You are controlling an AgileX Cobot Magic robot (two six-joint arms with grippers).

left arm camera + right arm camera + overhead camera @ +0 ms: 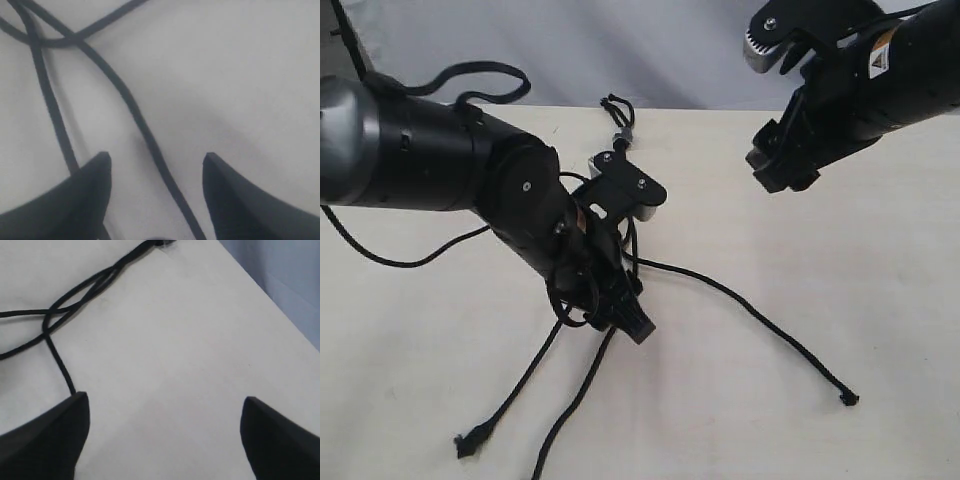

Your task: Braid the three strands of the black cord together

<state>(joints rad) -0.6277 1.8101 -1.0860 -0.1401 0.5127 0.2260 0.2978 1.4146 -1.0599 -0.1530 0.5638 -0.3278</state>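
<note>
Black cord (740,300) lies on the pale table (880,300), with its three strands (520,385) fanning away from the grey clip (623,128). We see the left gripper (156,159) low, just past the clip, jaws wide; one strand runs between them, ungripped. Right gripper (782,165) hangs well off to the clip's side, raised, jaws spread, empty.

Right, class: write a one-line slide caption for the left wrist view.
Open left fingers frame one black strand crossing the pale table.

Three strands (760,318) on the table (840,250) — clip (623,133) behind, tails in front
</note>
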